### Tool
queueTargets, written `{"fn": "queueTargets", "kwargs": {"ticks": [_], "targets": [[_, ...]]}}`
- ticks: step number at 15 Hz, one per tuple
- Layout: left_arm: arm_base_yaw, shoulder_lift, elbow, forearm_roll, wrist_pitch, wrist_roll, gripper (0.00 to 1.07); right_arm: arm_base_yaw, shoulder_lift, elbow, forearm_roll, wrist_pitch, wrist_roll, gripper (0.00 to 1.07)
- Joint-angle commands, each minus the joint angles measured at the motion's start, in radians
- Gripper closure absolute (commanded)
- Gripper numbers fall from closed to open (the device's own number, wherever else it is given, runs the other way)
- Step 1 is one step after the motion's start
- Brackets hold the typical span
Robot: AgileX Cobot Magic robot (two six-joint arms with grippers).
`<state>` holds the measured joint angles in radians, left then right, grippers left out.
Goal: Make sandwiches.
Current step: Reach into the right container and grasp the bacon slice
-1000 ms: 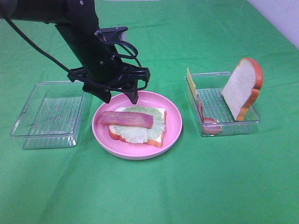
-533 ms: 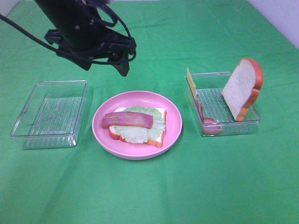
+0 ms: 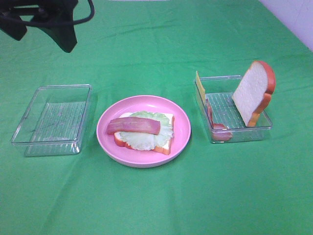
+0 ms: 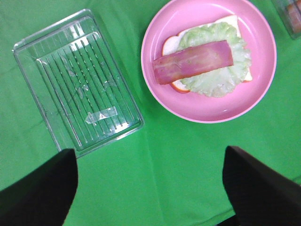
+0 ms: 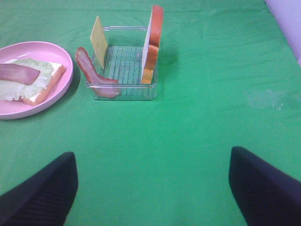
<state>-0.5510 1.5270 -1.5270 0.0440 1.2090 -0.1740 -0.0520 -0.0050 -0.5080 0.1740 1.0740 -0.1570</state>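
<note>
The partly built sandwich lies on the pink plate (image 3: 183, 128): a crusted bread slice (image 3: 165, 146), pale green lettuce (image 3: 157, 133) and a reddish-brown bacon strip (image 3: 133, 126) on top. The left wrist view looks down on the same bacon strip (image 4: 193, 62) and plate (image 4: 263, 70). My left gripper (image 3: 41, 36) hangs high at the far left, open and empty, well away from the plate. My right gripper (image 5: 150, 188) is open and empty, short of the right tray (image 5: 123, 92). That tray holds an upright bread slice (image 3: 252, 93), a yellow cheese square (image 3: 200, 87) and a red strip (image 5: 89, 68).
An empty clear tray (image 3: 51, 120) sits left of the plate on the green cloth. The right tray (image 3: 242, 132) stands to the plate's right. A pale wall edge (image 3: 293, 19) shows at the far right corner.
My left gripper has lifted off from just above the plate and swung up and back to the far left. The bacon strip stays on the lettuce. Nothing else moved.
</note>
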Motion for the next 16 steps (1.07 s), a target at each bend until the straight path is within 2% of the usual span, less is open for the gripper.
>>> {"fn": "queueTargets", "kwargs": {"ticks": [1,2,4,5,7,10,16], "targets": [[-0.005,-0.103,0.071,-0.002,0.078,-0.005,0.27,-0.007,-0.015,0.002,0.003,-0.011,0.002,0.26],[-0.005,-0.129,0.100,-0.002,0.078,-0.005,0.27,-0.007,-0.015,0.002,0.003,-0.011,0.002,0.26],[-0.005,-0.242,0.234,-0.002,0.070,-0.005,0.27,-0.007,-0.015,0.002,0.003,-0.011,0.002,0.26],[-0.005,-0.370,0.371,-0.002,0.042,-0.004,0.27,-0.007,-0.015,0.002,0.003,-0.011,0.002,0.26],[-0.005,-0.496,0.497,-0.002,0.033,-0.004,0.27,-0.007,-0.015,0.002,0.003,-0.011,0.002,0.26],[-0.005,-0.657,0.620,-0.002,0.010,0.004,0.27,-0.007,-0.015,0.002,0.003,-0.011,0.002,0.26],[-0.005,-1.139,0.893,-0.001,-0.117,0.006,0.27,-0.007,-0.015,0.002,0.003,-0.011,0.002,0.26]]}}
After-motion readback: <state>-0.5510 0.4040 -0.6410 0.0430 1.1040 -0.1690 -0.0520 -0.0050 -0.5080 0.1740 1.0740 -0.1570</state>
